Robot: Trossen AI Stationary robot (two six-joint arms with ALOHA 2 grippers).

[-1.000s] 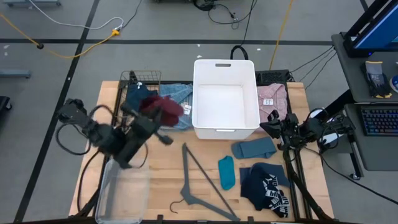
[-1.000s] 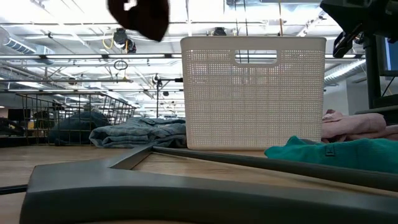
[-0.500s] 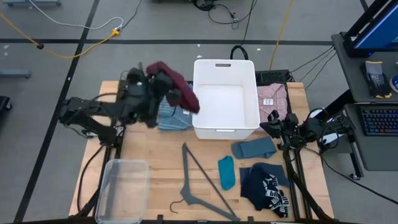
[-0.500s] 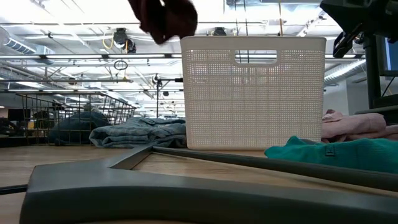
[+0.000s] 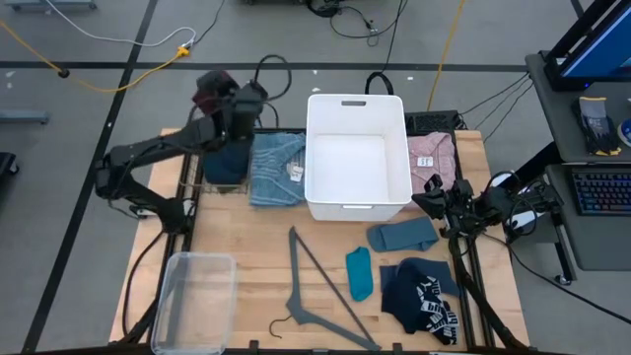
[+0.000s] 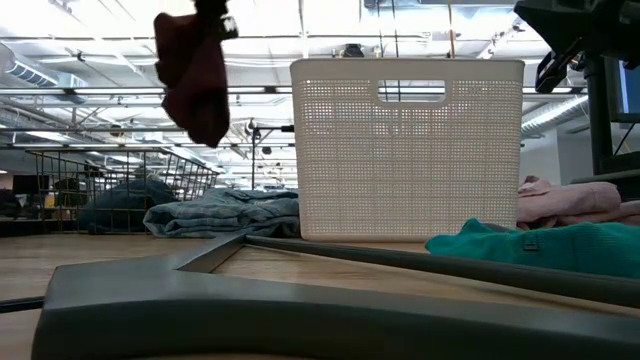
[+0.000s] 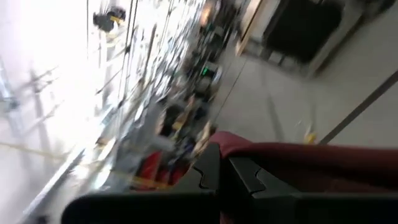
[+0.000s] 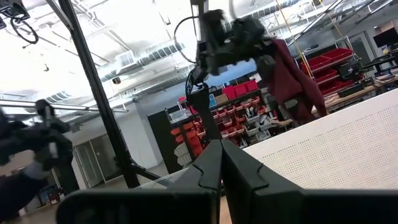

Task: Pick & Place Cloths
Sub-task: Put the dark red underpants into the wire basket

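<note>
Maroon cloth (image 6: 195, 75) hangs in the air from left gripper (image 5: 219, 97), fingers clamped on it, up past the far-left edge of the worktop (image 5: 256, 258), left of the white basket (image 5: 358, 202); in the left wrist view the maroon fabric sits right at the closed fingers (image 7: 245, 180). White basket at far centre of worktop, nothing visible in it. Clear plastic bin (image 5: 195, 301) at near-left corner, nothing visible in it. Wire basket (image 5: 215, 125) at far left, navy cloth (image 5: 229, 163) inside it. Slate-blue denim-like cloth (image 5: 276, 170) lies between wire basket and white basket, touching the basket's left wall. Pink folded cloth with tag (image 5: 432, 155) just right of white basket. Slate-blue cloth (image 5: 402, 235), teal cloth (image 5: 359, 273), navy printed cloth (image 5: 422, 298) lie near right, one each. One grey hanger (image 5: 314, 288) near centre. Right gripper (image 5: 435, 195) waits at right edge of worktop near the pink cloth, fingers closed on nothing, per right wrist view
</note>
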